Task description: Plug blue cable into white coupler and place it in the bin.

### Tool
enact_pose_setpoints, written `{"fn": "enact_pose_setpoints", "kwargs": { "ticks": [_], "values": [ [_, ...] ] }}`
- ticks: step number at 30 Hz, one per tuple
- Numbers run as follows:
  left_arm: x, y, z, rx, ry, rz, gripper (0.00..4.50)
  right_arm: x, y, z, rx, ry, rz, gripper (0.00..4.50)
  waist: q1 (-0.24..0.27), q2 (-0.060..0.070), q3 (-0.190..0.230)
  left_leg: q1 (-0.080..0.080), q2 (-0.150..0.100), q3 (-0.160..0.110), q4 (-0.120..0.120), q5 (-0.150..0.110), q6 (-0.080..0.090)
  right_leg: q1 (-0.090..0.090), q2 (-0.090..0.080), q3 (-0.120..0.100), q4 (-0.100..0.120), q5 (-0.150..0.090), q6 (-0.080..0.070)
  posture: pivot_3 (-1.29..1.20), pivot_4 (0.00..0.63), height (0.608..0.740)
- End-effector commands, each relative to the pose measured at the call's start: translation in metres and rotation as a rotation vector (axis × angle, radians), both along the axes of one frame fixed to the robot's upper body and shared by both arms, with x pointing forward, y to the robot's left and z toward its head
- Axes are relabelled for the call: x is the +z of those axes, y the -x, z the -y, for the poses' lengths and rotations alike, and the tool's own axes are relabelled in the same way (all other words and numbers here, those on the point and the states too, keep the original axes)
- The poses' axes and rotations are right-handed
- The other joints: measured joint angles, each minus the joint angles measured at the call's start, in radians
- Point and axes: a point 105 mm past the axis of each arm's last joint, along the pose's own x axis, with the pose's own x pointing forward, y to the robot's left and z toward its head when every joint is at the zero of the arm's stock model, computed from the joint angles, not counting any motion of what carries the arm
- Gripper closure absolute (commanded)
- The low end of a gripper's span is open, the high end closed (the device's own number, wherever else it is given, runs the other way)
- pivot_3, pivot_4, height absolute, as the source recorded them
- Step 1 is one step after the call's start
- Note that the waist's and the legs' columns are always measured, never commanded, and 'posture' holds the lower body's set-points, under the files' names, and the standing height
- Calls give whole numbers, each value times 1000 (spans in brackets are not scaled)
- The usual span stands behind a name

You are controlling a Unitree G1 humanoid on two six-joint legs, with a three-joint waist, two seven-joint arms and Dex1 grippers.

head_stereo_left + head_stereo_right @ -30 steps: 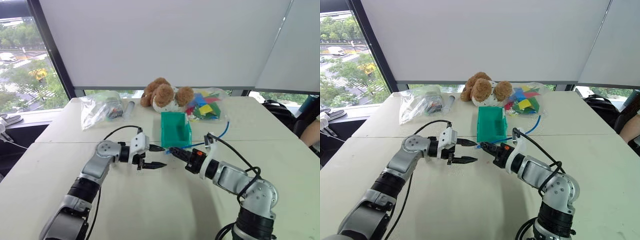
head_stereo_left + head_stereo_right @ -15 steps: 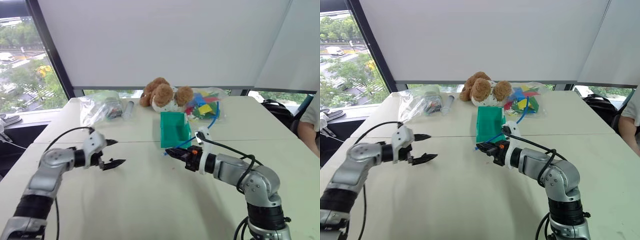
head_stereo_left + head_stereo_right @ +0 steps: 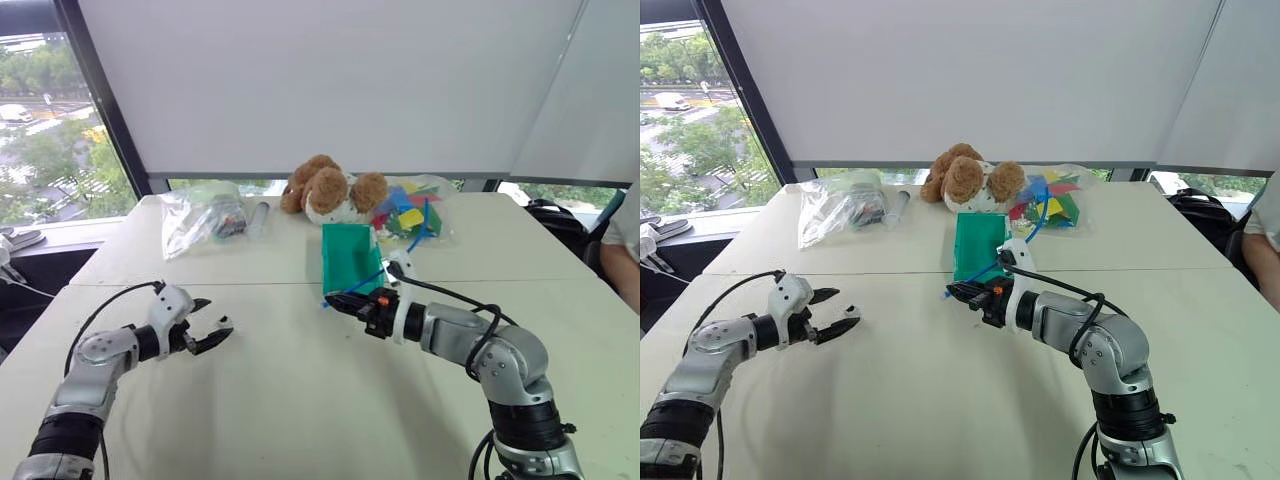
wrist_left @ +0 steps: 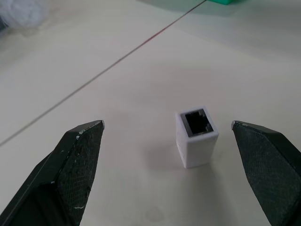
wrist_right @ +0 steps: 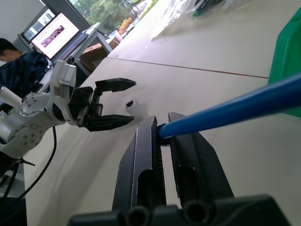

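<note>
A small white coupler (image 4: pixel 196 138) stands upright between the left gripper's (image 4: pixel 167 141) open jaws; right gripper's (image 5: pixel 161 132) jaws clamp the blue cable (image 5: pixel 244 106).

Plush dog (image 3: pixel 328 190) sat at table's (image 3: pixel 300 400) far edge between two clear bags (image 3: pixel 200 215) (image 3: pixel 415 212); laptop (image 5: pixel 55 35) stood open beside a seated person (image 5: pixel 21 66).

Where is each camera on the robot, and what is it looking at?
Head views: up on the head, looking down at the table, teal bin and both arms.
Left wrist view: between the open left gripper fingers, at the white coupler.
Right wrist view: along the shut right gripper pinching the blue cable.
Shared: coupler, left gripper.
</note>
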Motion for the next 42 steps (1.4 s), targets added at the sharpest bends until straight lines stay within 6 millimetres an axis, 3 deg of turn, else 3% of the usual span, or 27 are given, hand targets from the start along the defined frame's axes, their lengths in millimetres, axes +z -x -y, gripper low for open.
{"fn": "enact_pose_setpoints", "kwargs": {
  "ticks": [1,4,10,11,17,21,25,33,42],
  "values": [
    [4,-5,2,-5,45,23,37,13,3,-1,4,-11,63,4500,0,0,0,0,0,0,0,0,0,0,0,0,0,0,0,0,150,740],
    [-1,-8,4,-3,69,5,920,14,3,1,-8,-9,68,4500,1,0,0,0,0,0,0,0,0,0,0,0,0,0,0,0,150,740],
    [-2,-11,21,-70,119,-13,4117,15,5,6,-22,6,82,4500,2,0,0,0,0,0,0,0,0,0,-1,0,0,0,0,0,150,740],
    [0,-11,25,-91,125,-17,4162,16,6,7,-20,12,87,4500,2,0,0,0,0,0,0,0,0,0,-1,0,0,0,0,0,150,740],
    [21,-1,91,-464,107,-53,4151,22,17,21,105,289,271,4500,5,0,0,-2,-1,0,0,0,0,0,-3,-1,-2,0,0,0,150,740],
    [19,11,133,-718,25,-93,4151,14,21,28,245,529,407,4500,0,0,0,-2,-1,1,1,0,0,0,1,-1,-3,0,0,0,150,740],
    [6,18,174,-899,-80,-109,4151,6,13,29,324,636,457,4500,-2,-1,0,-2,-1,2,1,0,1,0,3,-1,-2,0,0,0,150,740],
    [-23,17,196,-961,-253,-111,4151,-9,9,23,429,719,466,4500,3,-1,0,-2,0,2,2,0,1,0,4,-1,-2,0,0,0,150,740],
    [-32,14,198,-943,-277,-97,4151,-25,12,10,507,747,461,4500,22,-1,0,-2,-1,1,5,0,1,2,2,-1,-2,0,0,0,150,740]
  ]
}}
